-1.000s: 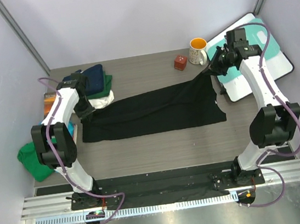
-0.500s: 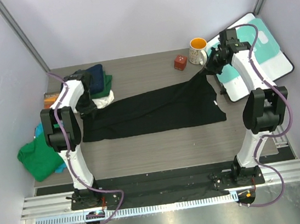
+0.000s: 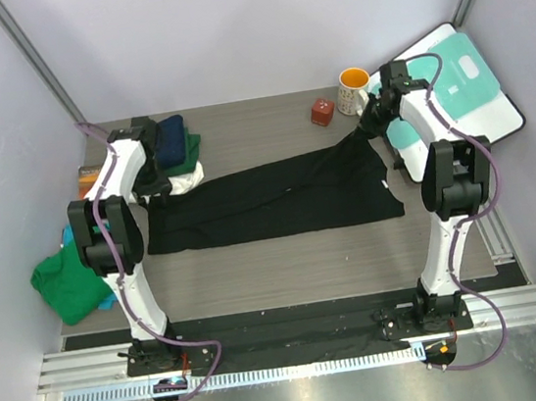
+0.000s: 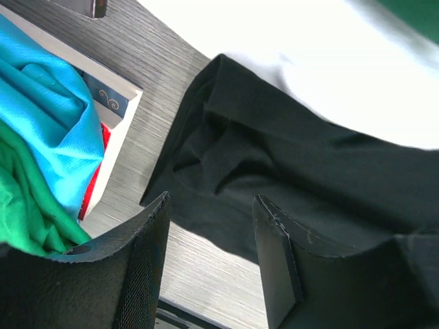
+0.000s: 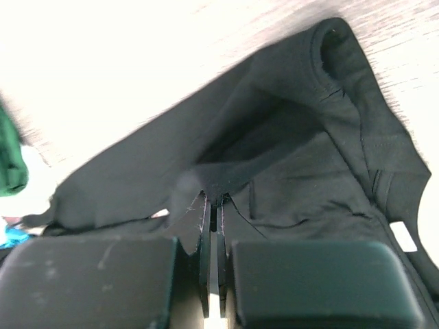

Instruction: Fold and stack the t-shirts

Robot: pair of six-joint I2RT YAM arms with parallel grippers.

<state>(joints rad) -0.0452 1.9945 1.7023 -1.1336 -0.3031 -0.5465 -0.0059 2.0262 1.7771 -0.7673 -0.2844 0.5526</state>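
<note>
A black t-shirt (image 3: 268, 200) lies spread across the middle of the table, its left end crumpled (image 4: 274, 157). My left gripper (image 3: 153, 184) hovers over that left end, open, with only table and the cloth's edge showing between its fingers (image 4: 209, 267). My right gripper (image 3: 371, 126) is shut on a pinch of black cloth (image 5: 212, 195) at the shirt's far right corner, which is lifted off the table. A navy t-shirt (image 3: 167, 138) sits on a green one (image 3: 194, 147) at the back left. Another green t-shirt (image 3: 67, 286) and a bright teal one (image 4: 48, 116) are bunched at the left edge.
A mug (image 3: 354, 90) and a small red cube (image 3: 323, 111) stand at the back right beside the right gripper. A teal-and-white board (image 3: 461, 86) leans at the right corner. A book (image 3: 87, 177) lies by the left wall. White cloth (image 3: 184, 180) lies under the back-left stack.
My left gripper has opened and let go of the shirt's left end, drawing back toward the stack. The right arm has shifted slightly left, still holding its corner.
</note>
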